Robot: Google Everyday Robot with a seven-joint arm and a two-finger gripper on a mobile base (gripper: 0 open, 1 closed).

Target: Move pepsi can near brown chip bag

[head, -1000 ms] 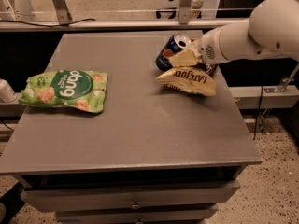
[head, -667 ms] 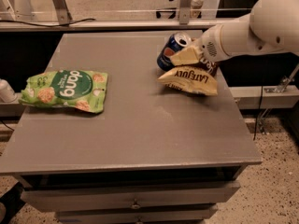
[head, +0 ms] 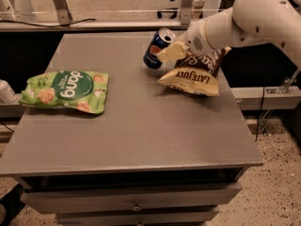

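Note:
The pepsi can is dark blue with a silver top. It is tilted and held just above the far part of the grey table. My gripper comes in from the upper right on a white arm and is shut on the can, with one cream finger across the can's right side. The brown chip bag is dark brown with a cream-yellow end and dark lettering. It lies on the table directly right of and below the can, partly under my wrist, and almost touches the can.
A light-green "dang" bag lies at the table's left side. A small white object sits beyond the left edge. Drawers are under the tabletop. A metal rail and frame legs stand behind the table.
My gripper has moved left with the pepsi can, from above the brown bag's top to its left side. The bags have not moved.

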